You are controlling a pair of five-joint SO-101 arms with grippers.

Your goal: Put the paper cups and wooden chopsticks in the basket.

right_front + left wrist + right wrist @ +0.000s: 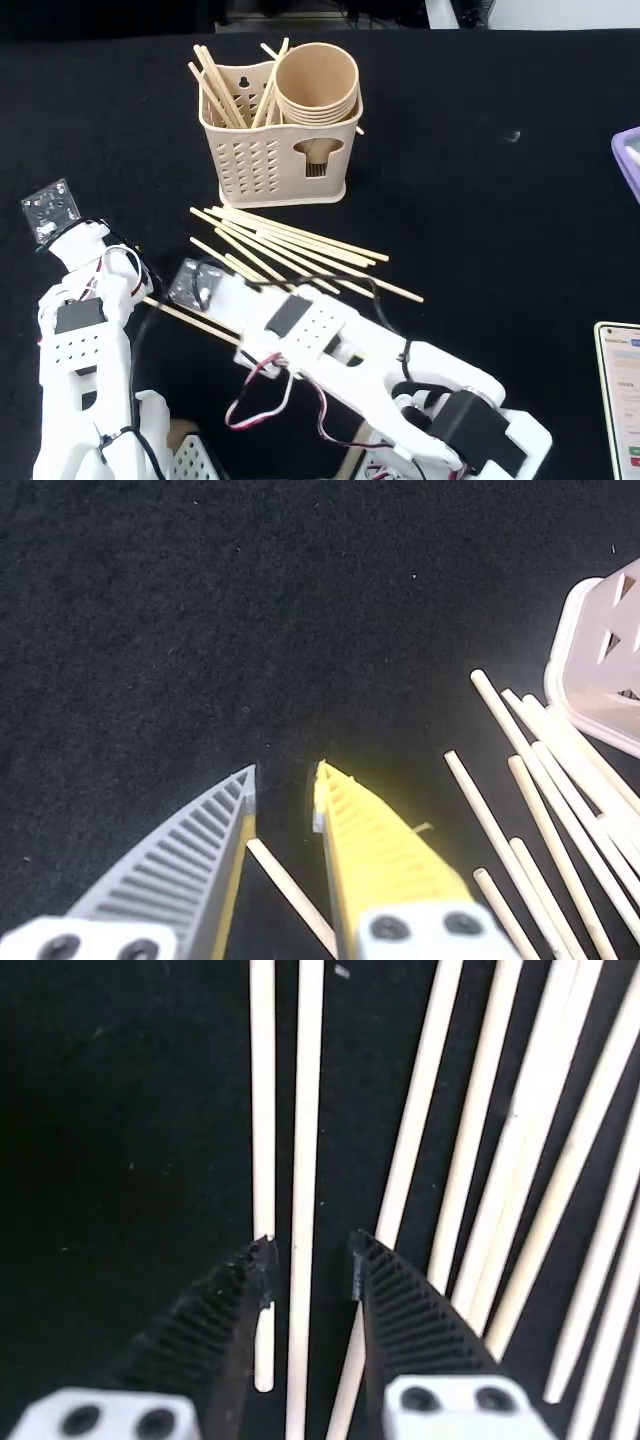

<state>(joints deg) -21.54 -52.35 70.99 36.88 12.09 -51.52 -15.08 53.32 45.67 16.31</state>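
Black tablecloth is strewn with chopsticks; one chopstick is straddled, unclamped, by the narrowly parted right gripper, its length aligned with the fingers.

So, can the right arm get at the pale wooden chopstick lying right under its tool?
Probably yes: the right tool hangs open astride that pale wooden chopstick, nothing in between. A second chopstick runs under one finger and might get pinched along with it.
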